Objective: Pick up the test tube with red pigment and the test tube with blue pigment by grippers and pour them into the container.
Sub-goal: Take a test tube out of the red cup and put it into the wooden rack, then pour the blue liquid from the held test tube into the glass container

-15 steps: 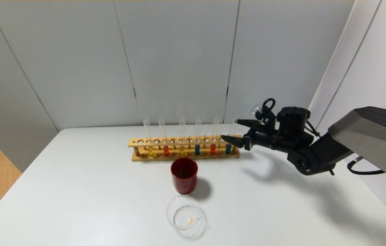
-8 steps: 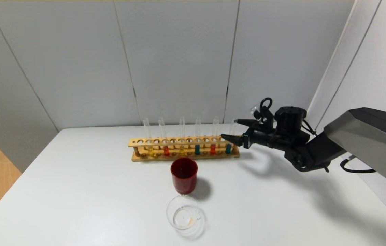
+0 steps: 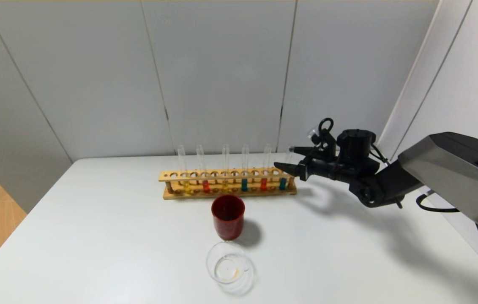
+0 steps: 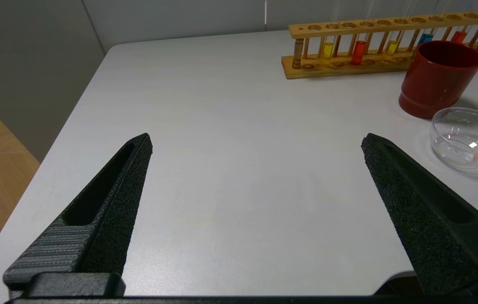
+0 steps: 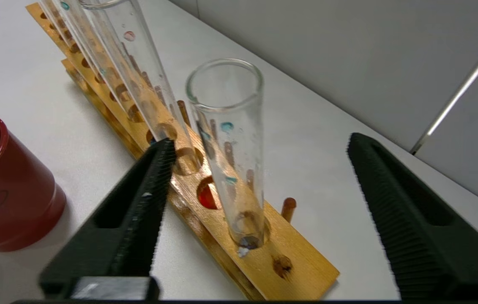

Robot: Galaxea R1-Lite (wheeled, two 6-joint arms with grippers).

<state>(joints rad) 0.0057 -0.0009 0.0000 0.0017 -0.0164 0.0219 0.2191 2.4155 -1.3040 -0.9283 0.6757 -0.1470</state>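
A wooden rack (image 3: 226, 192) at the table's back holds several tubes. Two hold red liquid (image 3: 206, 185) (image 3: 263, 183). The blue tube (image 3: 282, 183) stands at the rack's right end. My right gripper (image 3: 288, 158) is open at that end, one finger on each side of the blue tube's clear upper part (image 5: 230, 147), not touching it. In the right wrist view the gripper (image 5: 260, 143) is wide open. The clear glass container (image 3: 228, 267) sits near the front, almost empty. My left gripper (image 4: 256, 139) is open and empty over the table's left part, outside the head view.
A dark red cup (image 3: 228, 216) stands between the rack and the container. Two yellow tubes (image 3: 186, 185) (image 3: 225, 185) and a teal tube (image 3: 244, 184) also stand in the rack. Grey wall panels stand close behind the table.
My right gripper has moved left toward the rack's right end, still open. The tubes, cup and container have not moved.
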